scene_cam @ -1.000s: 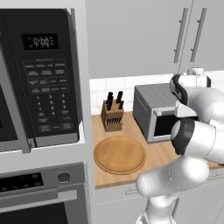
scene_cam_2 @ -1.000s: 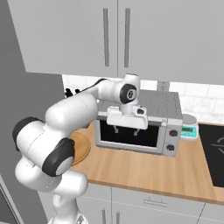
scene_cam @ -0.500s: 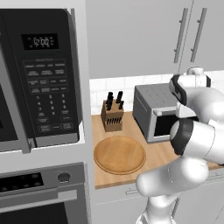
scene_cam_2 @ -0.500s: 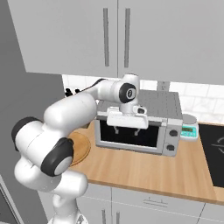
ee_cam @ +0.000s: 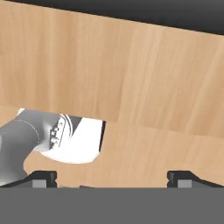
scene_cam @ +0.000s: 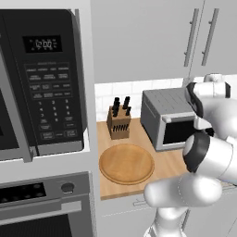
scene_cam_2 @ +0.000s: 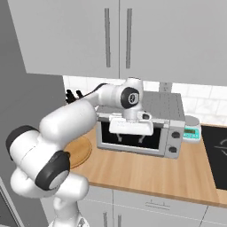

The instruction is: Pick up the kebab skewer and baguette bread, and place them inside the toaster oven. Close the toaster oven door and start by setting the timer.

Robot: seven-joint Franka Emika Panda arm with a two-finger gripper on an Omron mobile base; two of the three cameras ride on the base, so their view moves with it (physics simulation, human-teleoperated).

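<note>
Cabinets [scene_cam_2: 119, 40]: grey doors with bar handles above the counter; we see them across the top of both base views.
Microwave [scene_cam: 41, 83]: big and black, built into the tall unit at the left of the left base view; its clock display is lit; a second oven [scene_cam: 44, 203] sits under it.
Arm [scene_cam_2: 66, 128]: white with dark joints; we see it rise at the lower left of the right base view and arch over to the toaster oven's front.
Counter [scene_cam_2: 146, 170]: pale wood, running under the cabinets; the hand view looks down on its bare grain [ee_cam: 131, 74].
Toaster oven [scene_cam_2: 166, 115]: the grey box with the ribbed top stands on the counter against the tiled wall; two knobs sit at its right end; in the left base view it stands right of the knife block [scene_cam: 119, 121].
Door [scene_cam_2: 111, 135]: dark glass, upright in the oven's front as far as we can tell; the hand covers part of it.
Board [scene_cam: 127, 163]: round and wooden, flat on the counter in front of the knife block and left of the oven; the arm hides most of it in the right base view.
Gripper [scene_cam_2: 131, 139]: pointing down in front of the oven's glass; the two fingers [scene_cam_2: 120, 138] hang well apart with nothing between them; their tips show wide apart at the foot of the hand view.
Scale [scene_cam_2: 191, 132]: small, with a green display, just right of the oven.
Skewer, bread: we cannot tell where either lies.
</note>
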